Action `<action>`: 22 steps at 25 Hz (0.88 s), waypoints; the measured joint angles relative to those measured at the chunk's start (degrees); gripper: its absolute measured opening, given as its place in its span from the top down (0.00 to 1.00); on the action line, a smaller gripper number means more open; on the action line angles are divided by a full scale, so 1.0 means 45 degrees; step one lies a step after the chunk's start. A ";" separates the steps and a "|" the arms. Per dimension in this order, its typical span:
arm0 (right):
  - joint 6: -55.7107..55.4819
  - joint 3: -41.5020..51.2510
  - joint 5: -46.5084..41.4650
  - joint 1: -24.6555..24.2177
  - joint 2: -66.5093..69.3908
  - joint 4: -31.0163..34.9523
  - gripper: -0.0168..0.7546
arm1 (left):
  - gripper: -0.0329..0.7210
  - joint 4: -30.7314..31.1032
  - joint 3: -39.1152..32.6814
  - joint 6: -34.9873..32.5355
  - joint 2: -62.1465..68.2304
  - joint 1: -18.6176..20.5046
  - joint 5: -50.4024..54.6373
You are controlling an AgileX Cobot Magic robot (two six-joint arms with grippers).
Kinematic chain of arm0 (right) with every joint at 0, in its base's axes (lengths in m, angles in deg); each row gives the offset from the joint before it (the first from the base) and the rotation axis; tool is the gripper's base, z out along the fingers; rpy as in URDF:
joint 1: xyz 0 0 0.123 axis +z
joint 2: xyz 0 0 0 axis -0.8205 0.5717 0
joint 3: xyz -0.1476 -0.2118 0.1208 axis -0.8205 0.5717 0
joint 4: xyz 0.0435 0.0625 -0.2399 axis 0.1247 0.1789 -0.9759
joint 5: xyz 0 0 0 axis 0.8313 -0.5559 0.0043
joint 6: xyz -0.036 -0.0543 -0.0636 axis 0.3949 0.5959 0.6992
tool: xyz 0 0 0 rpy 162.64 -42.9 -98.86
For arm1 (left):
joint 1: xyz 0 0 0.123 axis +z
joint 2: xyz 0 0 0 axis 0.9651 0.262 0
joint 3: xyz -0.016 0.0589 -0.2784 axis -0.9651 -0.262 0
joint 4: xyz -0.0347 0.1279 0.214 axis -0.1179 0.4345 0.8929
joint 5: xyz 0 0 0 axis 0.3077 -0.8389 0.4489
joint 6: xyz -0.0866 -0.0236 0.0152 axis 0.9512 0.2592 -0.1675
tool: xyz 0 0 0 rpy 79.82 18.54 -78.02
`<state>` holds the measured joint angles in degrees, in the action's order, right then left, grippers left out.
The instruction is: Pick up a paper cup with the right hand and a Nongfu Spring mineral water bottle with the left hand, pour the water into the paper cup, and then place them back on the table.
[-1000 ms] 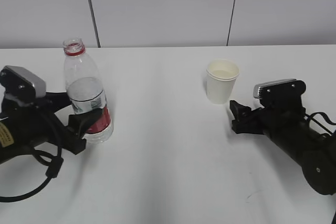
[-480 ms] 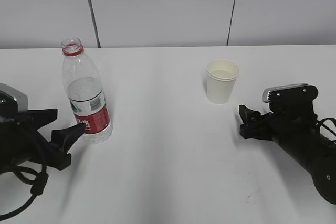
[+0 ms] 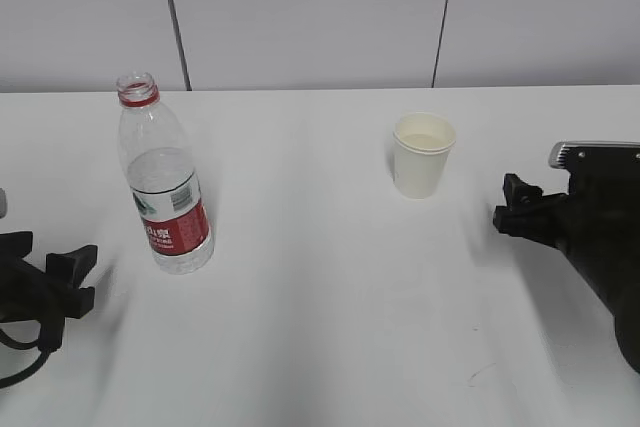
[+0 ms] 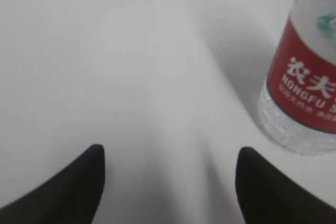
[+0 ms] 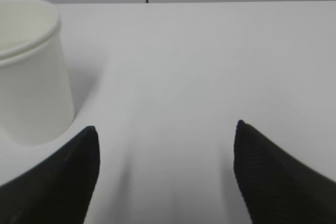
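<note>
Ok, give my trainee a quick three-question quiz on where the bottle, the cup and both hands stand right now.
1. True or false: the left hand grips the bottle.
2. How does the paper cup stand: A upright, B tipped over, C lifted off the table?
3. Fill in: the right hand holds ____.

Key: 1 false, its jaws stand open and apart from the bottle; 2 A; 3 nothing.

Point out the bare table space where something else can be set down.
Widest free patch: between the bottle and the paper cup, running to the table's front edge. The strip behind both is bare too. Crowded: the left pincer and right pincer at the side edges.
</note>
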<state>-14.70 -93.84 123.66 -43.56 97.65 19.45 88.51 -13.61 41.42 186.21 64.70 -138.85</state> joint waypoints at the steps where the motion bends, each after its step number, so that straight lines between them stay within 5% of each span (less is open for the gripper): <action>1: 0.0000 0.0027 0.0000 0.0000 -0.0189 0.0186 0.21 | 0.32 -0.0200 0.0109 0.0000 -0.0015 0.0000 0.0392; 10: 0.0000 -0.0625 -0.3621 -0.1063 -0.2025 0.0117 0.21 | 0.32 -0.0749 0.2280 -0.0418 -0.1197 0.0059 0.5940; 22: 0.1277 -0.4693 -1.5398 -0.1721 -0.3082 -0.0595 0.21 | 0.32 -0.0782 0.7138 -0.0514 -0.2137 0.1067 1.7443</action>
<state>-8.95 -114.96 54.37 -51.30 83.78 16.77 84.99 18.51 39.10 176.59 69.50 -60.35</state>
